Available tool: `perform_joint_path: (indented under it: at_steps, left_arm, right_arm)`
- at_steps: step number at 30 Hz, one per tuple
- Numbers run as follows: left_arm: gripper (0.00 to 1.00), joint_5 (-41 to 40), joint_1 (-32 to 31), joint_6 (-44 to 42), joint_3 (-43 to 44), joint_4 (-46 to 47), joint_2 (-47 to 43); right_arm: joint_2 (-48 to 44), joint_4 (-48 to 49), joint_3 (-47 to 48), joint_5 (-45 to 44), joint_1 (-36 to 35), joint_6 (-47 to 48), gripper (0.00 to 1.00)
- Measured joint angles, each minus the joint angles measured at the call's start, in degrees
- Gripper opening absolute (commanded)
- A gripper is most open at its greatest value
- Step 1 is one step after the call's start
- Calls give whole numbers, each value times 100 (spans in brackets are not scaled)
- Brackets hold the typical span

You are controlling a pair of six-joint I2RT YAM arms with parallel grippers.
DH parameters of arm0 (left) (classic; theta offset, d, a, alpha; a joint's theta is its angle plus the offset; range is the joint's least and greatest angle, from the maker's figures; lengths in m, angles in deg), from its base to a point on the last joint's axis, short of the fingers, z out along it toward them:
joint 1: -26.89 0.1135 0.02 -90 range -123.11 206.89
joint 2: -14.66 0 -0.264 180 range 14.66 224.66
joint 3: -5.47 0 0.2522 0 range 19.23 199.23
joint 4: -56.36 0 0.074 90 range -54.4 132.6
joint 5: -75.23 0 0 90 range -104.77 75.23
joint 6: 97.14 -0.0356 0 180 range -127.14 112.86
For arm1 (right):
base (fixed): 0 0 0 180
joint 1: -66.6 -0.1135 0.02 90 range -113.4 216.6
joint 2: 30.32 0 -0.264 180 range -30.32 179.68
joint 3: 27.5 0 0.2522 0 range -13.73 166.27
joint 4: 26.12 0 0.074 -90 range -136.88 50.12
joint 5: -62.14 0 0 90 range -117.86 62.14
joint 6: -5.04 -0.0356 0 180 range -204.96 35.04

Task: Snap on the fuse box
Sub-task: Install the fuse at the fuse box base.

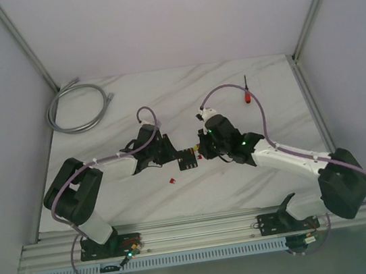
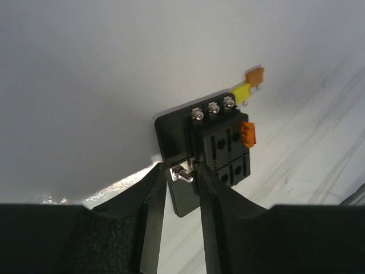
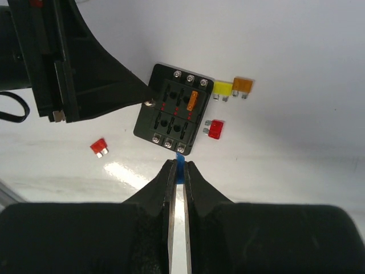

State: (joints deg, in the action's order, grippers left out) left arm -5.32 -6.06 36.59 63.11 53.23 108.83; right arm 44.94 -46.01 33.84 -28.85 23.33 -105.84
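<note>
The black fuse box (image 1: 187,159) lies flat on the white marble table between both grippers. In the left wrist view the fuse box (image 2: 219,142) has an orange fuse (image 2: 247,133) seated in one slot. My left gripper (image 2: 181,171) is part open on the box's near edge, around a metal screw terminal (image 2: 183,175). My right gripper (image 3: 180,169) is shut on a small blue fuse (image 3: 180,161), its tip just short of the fuse box's (image 3: 174,114) screw row. The left gripper's fingers (image 3: 114,80) touch the box's left side.
Loose fuses lie around the box: yellow (image 3: 222,89), orange (image 3: 242,85), red (image 3: 215,129) and another red (image 3: 99,147). A red-handled screwdriver (image 1: 248,92) lies at the back right. A coiled grey cable (image 1: 76,107) sits at the back left.
</note>
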Motion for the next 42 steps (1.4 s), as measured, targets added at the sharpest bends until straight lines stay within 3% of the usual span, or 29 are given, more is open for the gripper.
perform_joint_path:
  at_steps: [16, 30, 42]
  left_arm:
    - [38, 319, -205, 555, -2, -76, 210]
    - [63, 286, -55, 841, -479, -103, -350]
    - [91, 136, 339, 920, -848, -262, -981]
  right_arm:
    - [1329, -186, 994, -772, -448, -55, 0]
    - [2092, -647, 1469, -1069, -522, 538, 0]
    - [2636, -640, 1867, -1084, -522, 1200, 0]
